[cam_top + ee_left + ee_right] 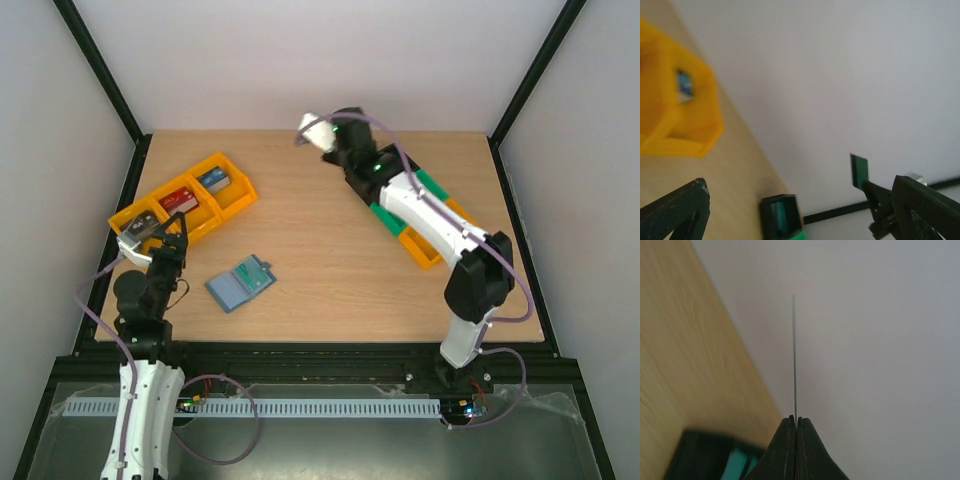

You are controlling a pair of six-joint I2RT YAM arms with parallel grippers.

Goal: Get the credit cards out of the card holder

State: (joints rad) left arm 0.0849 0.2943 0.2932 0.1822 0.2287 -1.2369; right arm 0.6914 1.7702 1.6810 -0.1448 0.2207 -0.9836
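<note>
Seen from above, one card holder (pixel 232 290) lies open on the table (pixel 340 285), towards the near left. Its far half shows a teal patch; I cannot tell whether that is a card or lining. The left gripper (pixel 168 232) hangs just left of it, over the near end of one orange tray (pixel 240 196) that shows dark, red and blue cards (pixel 213 181). A second orange tray (pixel 426 252) and a green tray (pixel 432 184) lie under the right arm. The right gripper (pixel 303 138) is raised near the far edge. In the left wrist view, its two fingers (pixel 675 212) stand wide apart with nothing between them. Beyond them one dark green credit card (pixel 858 171) stands upright, pinched from below by a dark tip, apparently the right gripper. In the right wrist view, two fingers (pixel 785 450) press together on one card, seen edge-on as a thin line.
</note>
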